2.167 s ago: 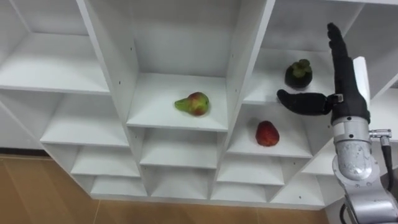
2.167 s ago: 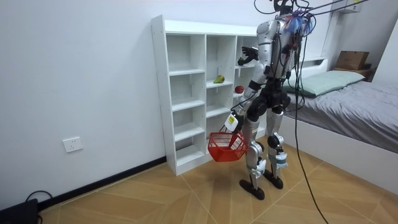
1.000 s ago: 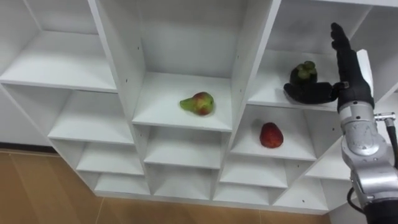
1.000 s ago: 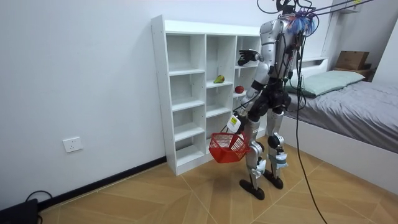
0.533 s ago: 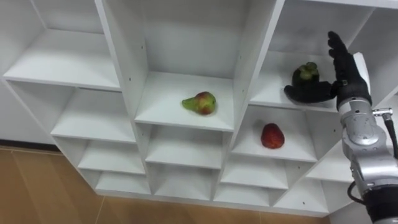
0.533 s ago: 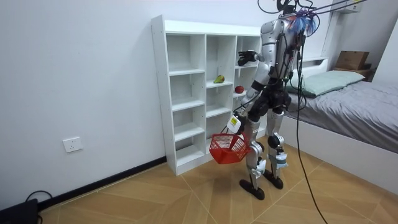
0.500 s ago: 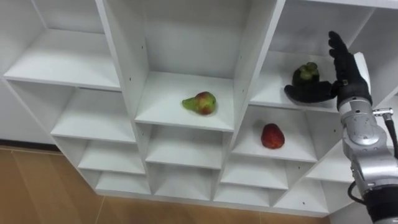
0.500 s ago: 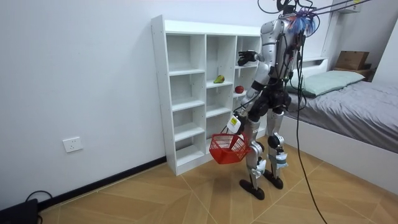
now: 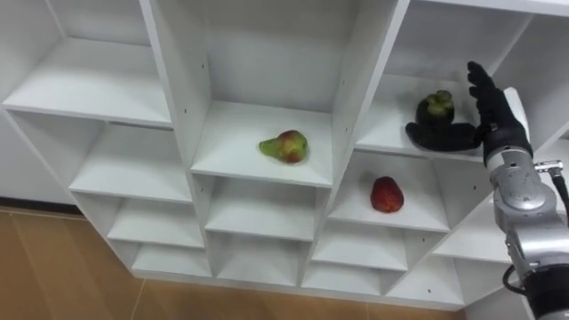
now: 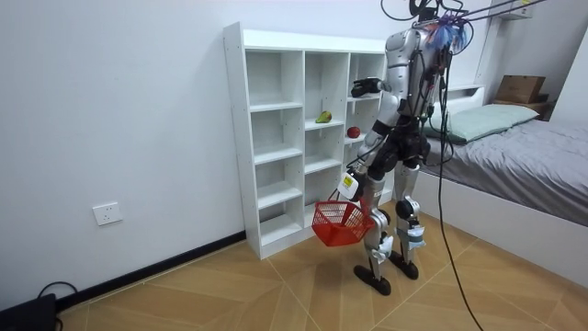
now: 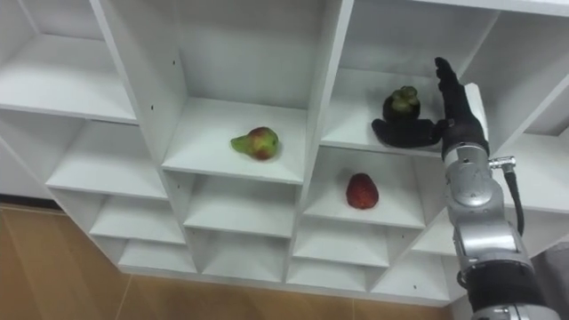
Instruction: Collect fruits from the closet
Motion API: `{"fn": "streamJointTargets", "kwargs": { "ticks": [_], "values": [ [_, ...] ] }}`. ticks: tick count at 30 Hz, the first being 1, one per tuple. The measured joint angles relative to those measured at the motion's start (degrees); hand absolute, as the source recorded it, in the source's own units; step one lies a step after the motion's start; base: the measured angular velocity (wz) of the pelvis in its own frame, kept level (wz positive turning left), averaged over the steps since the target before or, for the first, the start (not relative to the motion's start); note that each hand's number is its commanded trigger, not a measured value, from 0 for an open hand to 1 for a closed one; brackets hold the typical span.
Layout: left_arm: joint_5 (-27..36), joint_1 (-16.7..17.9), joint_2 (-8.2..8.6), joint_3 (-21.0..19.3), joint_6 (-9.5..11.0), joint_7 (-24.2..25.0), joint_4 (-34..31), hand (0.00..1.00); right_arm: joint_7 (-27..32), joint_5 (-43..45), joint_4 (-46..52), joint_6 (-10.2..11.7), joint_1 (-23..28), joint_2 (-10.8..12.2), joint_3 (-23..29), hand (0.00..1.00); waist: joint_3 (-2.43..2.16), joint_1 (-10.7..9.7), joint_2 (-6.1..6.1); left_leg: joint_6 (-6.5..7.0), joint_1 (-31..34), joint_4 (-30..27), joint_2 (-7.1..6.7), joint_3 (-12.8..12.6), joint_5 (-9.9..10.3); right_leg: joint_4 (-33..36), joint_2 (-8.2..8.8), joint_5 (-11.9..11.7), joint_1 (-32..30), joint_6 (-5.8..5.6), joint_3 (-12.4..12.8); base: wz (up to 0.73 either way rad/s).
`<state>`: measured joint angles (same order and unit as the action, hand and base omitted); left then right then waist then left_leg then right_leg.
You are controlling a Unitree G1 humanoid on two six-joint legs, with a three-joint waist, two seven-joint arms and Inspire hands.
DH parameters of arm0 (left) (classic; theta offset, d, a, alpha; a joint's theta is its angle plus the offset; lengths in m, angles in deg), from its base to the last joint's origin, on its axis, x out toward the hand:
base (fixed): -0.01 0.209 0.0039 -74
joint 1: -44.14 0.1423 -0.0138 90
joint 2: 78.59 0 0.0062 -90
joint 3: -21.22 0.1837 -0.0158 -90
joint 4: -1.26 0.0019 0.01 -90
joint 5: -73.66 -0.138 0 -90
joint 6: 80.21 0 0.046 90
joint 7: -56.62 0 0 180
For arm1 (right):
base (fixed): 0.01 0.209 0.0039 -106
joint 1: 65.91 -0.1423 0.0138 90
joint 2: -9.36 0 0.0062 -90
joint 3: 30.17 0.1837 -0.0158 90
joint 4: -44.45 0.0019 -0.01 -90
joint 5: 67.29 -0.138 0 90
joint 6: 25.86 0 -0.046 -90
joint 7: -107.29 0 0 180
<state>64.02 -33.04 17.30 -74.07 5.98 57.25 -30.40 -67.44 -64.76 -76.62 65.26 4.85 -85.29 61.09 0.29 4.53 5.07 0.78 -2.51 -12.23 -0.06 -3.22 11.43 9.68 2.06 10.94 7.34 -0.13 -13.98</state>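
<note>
The right robot hand (image 9: pixel 496 120), spread wide, waits by the dark mangosteen (image 9: pixel 436 107) at its 4 o'clock, and next it likely must curl shut and lift.

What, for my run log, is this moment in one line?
right robot hand: open at dark fruit | left robot hand: carrying basket | pear, red fruit: shelved

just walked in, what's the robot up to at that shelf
The robot stands at the white shelf unit, its right hand open around a dark fruit in a right-column compartment: thumb in front of it, fingers straight beside it, not closed on it. A pear lies in the middle column and a red fruit one compartment below the dark one. A red basket hangs from its left hand, low by its legs.
</note>
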Motion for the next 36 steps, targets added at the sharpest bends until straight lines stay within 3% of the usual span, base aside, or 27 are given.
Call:
{"fn": "streamJointTargets", "kwargs": {
  "ticks": [4, 10, 17, 18, 21, 36],
  "values": [
    [0.3, 0.0, -0.01, 0.7, 0.0, -0.2, -0.2, 1.00, -2.9, -0.3, -1.4, 0.0, 0.0, 0.0, -0.1, 0.00, -0.05, -0.3, -0.09, 0.00, -0.2, 0.1, -0.01, 0.3, 0.0, 0.0, 0.01, 0.0, 0.4, 0.00, -0.2, 0.03],
    [0.5, -0.2, -0.24, 1.2, 0.0, -1.2, -0.2, 1.00, -4.5, -0.2, -4.7, 0.7, 0.0, -0.2, -1.4, 0.00, -0.38, 0.1, 0.81, -0.02, -1.1, 0.2, 0.07, 0.3, 0.0, 0.0, -0.06, 0.0, 1.3, 0.07, -0.1, 0.00],
    [0.4, -0.3, -0.70, 1.3, 0.0, -1.1, -0.2, 1.00, -5.8, 2.4, -5.2, 0.8, 0.0, -0.3, -2.2, 0.00, -0.30, 0.2, 1.04, -0.02, -1.6, 0.2, 0.05, 0.3, 0.0, 0.0, -0.08, -0.1, 1.8, 0.12, 0.0, 0.00],
    [0.4, -0.3, -0.72, 1.3, 0.0, -1.0, -0.2, 1.00, -5.8, 2.5, -5.2, 0.8, 0.0, -0.3, -2.1, 0.06, -0.29, 0.3, 1.01, -0.02, -1.6, 0.2, 0.05, 0.3, 0.0, 0.0, -0.08, -0.1, 1.8, 0.12, 0.0, 0.00],
    [0.5, -0.3, -0.75, 1.3, 0.0, -1.0, -0.1, 1.00, -5.9, 2.6, -5.2, 0.8, -0.1, -0.3, -2.1, 1.00, -0.28, 0.3, 0.97, -0.02, -1.6, 0.2, 0.06, 0.3, 0.0, 0.0, -0.08, -0.1, 1.7, 0.12, 0.0, 0.00],
    [0.4, -0.4, -1.73, 3.4, 0.0, 0.0, -0.1, 1.00, -3.9, 4.9, -5.1, 1.5, -1.0, -2.1, -1.3, 1.00, -0.25, 0.4, 0.88, -0.06, -1.9, 0.7, 0.14, 0.2, 0.0, 0.0, -0.21, -0.1, 1.7, 0.14, 0.7, 0.00]
  ]
}}
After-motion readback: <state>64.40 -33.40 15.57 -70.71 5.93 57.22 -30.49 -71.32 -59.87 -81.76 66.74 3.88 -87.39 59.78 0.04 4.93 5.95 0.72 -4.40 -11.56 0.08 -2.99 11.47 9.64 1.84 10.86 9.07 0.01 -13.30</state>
